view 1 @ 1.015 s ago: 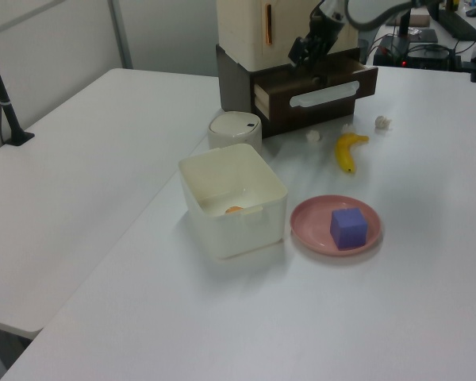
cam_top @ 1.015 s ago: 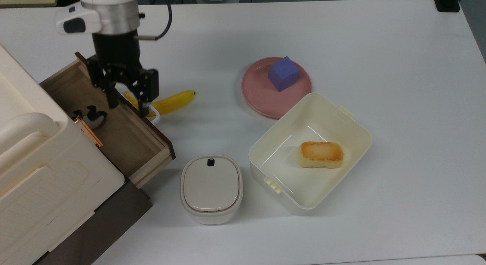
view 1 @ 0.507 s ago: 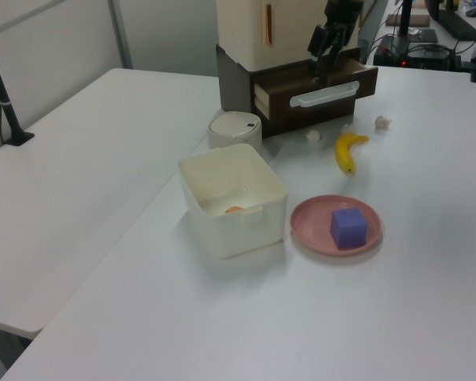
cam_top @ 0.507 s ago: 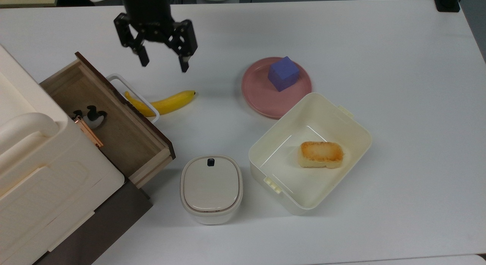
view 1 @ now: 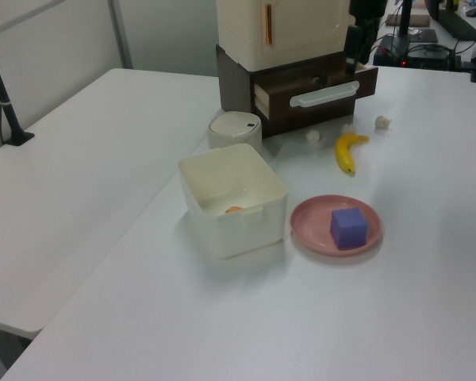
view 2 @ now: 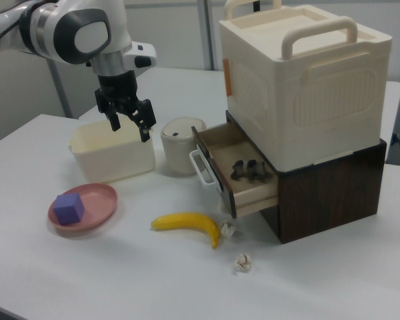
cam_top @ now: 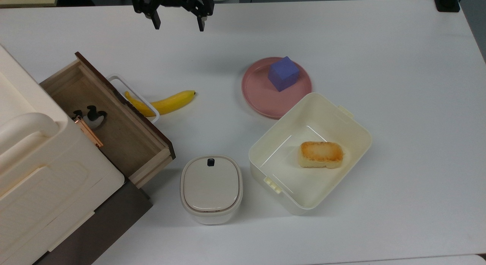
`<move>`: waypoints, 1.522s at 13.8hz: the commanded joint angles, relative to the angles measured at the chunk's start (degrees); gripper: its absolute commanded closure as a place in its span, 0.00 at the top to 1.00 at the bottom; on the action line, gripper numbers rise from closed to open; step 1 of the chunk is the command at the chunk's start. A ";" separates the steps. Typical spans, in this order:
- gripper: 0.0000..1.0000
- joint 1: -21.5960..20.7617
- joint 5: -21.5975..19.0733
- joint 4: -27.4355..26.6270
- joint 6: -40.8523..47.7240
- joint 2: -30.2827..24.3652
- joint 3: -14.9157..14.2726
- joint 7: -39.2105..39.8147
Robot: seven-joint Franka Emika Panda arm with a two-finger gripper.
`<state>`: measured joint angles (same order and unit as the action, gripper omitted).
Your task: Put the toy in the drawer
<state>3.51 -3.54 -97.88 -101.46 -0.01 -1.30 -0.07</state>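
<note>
Black-and-white, the toy [cam_top: 90,116] already lay in the drawer [cam_top: 125,138] at the top view's left; your gripper [cam_top: 177,25] hung empty at the upper edge, fingers spread. You did best to withdraw clear of the handle [cam_top: 133,97].

No legible text or labels anywhere.

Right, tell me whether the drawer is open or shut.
Open. The drawer is pulled out from the cabinet, its wooden interior exposed, with the toy lying inside. The gripper hangs away from it, fingers spread, holding nothing.
</note>
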 commanded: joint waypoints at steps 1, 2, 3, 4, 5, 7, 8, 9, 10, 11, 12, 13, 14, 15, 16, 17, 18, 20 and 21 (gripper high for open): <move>1.00 0.45 4.23 -1.87 1.43 -1.49 1.83 0.95; 1.00 0.45 4.24 -1.87 1.44 -1.49 1.83 0.95; 1.00 0.53 4.42 -1.79 1.87 -1.49 1.83 0.95; 1.00 0.53 4.68 -1.70 1.88 -1.49 1.74 0.95; 1.00 0.53 5.29 -1.26 1.88 -1.49 1.83 0.95; 1.00 0.62 5.30 -1.17 1.96 -1.40 1.83 1.12; 1.00 0.62 5.30 -1.26 1.96 -1.40 1.83 1.30; 1.00 0.62 5.30 -1.17 1.96 -1.31 1.83 1.39; 1.00 0.71 5.21 -1.17 1.96 -1.31 1.83 1.48; 1.00 0.80 5.12 -1.26 1.96 -1.31 1.83 1.48; 1.00 1.32 5.12 -1.26 1.96 -1.23 1.91 1.48; 1.00 2.02 4.86 -1.26 1.88 -1.22 2.44 1.48; 1.00 3.42 4.77 -1.26 1.79 -1.22 3.84 1.39; 1.00 4.13 4.68 -1.26 1.61 -1.14 4.37 1.39; 1.00 4.22 4.68 -1.17 1.44 -1.14 4.38 1.39; 1.00 4.23 4.68 -1.17 1.35 -1.05 4.38 1.48; 1.00 4.23 4.68 -1.17 1.26 -1.05 4.38 1.48; 1.00 4.31 5.12 -1.08 -0.23 -1.05 4.38 1.48; 1.00 4.40 5.30 -1.08 -1.02 -1.05 4.38 1.56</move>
<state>6.97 0.95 -98.28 -100.89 -0.02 2.23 0.22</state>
